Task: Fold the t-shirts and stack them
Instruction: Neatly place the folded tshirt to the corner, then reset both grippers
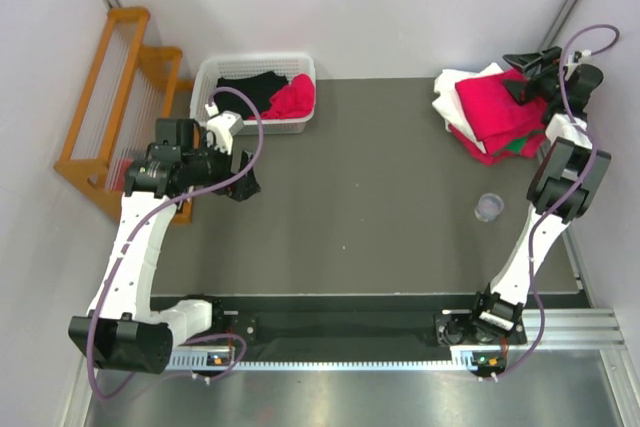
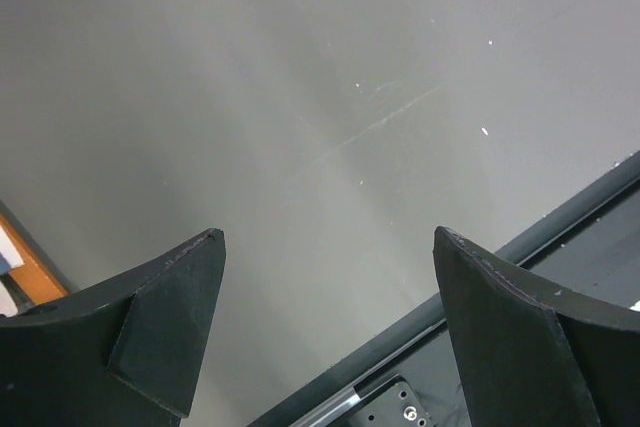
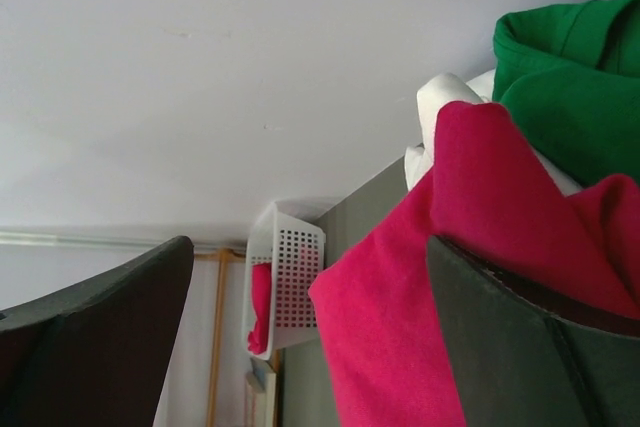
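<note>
Folded t-shirts stack (image 1: 492,110) at far right, white basket (image 1: 256,95) far left.
Basket holds two tees, black (image 1: 250,88) and red (image 1: 293,97); one clear cup (image 1: 489,207); left end effector (image 1: 243,175) and right end effector (image 1: 527,73) both spread, empty.

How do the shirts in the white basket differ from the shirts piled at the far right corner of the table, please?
The basket shirts lie crumpled inside the white basket, while the corner pile sits stacked on the bare table. The basket shirts show black and red; the corner pile shows red, white and green. Both sit along the table's far edge.
</note>
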Robot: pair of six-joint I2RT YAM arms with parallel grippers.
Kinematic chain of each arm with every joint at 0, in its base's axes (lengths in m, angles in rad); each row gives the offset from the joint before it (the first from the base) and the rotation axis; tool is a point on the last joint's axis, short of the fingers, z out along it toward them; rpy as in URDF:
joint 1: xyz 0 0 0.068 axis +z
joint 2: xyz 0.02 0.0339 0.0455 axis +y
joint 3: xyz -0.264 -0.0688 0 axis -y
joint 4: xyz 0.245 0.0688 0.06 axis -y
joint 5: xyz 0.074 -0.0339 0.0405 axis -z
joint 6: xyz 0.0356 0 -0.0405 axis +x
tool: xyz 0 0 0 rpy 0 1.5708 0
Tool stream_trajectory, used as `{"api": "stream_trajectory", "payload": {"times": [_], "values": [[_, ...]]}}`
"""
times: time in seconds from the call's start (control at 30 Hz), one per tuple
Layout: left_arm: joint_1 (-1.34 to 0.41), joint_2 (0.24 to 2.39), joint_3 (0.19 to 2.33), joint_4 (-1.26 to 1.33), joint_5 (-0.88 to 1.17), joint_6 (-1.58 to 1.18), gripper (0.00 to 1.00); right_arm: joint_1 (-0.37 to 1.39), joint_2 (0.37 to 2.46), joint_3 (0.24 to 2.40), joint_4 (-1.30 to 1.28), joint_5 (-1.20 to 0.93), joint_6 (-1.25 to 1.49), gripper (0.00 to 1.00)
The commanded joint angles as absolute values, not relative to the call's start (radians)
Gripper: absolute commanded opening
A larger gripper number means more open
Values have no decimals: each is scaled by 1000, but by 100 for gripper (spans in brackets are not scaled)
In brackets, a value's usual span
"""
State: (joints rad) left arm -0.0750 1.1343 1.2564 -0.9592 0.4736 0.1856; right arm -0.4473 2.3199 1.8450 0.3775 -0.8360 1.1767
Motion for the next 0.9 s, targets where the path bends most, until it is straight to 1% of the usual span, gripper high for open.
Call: {"api": "stream_trajectory", "payload": {"times": [0.0,0.17,0.23,0.27,0.3,0.37,0.4,0.43,0.47,0.5,0.53,0.57,0.6,0.63,0.67,0.73,0.87], "values": [[-66,1127,1278,-901,448,161,89,-442,2222,1864,338,-813,1115,100],[-66,1173,1345,-859,425,107,90,-365,2064,2034,223,-816,1037,100],[-67,1195,1390,-862,402,94,91,-301,2007,2098,111,-818,950,100],[-64,1198,1402,-864,391,89,91,-270,1946,2112,69,-818,905,100],[-64,1201,1408,-861,384,84,92,-199,1912,2126,-55,-810,797,100],[-63,1192,1399,-845,373,72,92,-112,1815,2140,-202,-752,662,100],[-64,1186,1385,-833,374,68,92,-19,1777,2129,-342,-714,534,100],[-63,1175,1379,-828,377,57,93,41,1740,2070,-392,-668,478,100],[-61,1172,1373,-824,385,54,93,93,1650,2013,-408,-593,436,100],[-61,1167,1359,-821,391,52,93,180,1605,1947,-394,-560,376,100],[-61,1157,1355,-818,394,48,93,217,1561,1810,-378,-525,365,100],[-61,1151,1350,-818,397,46,93,247,1481,1742,-349,-506,359,100],[-61,1144,1342,-818,396,46,93,286,1445,1685,-321,-486,354,100],[-61,1132,1339,-815,397,41,93,299,1413,1575,-301,-468,365,100],[-61,1129,1335,-813,399,41,93,305,1354,1525,-279,-474,370,100],[-61,1111,1319,-802,406,35,93,307,1310,1423,-262,-463,380,100],[-61,1109,1312,-796,423,29,93,308,1241,1341,-285,-454,347,100]]}}
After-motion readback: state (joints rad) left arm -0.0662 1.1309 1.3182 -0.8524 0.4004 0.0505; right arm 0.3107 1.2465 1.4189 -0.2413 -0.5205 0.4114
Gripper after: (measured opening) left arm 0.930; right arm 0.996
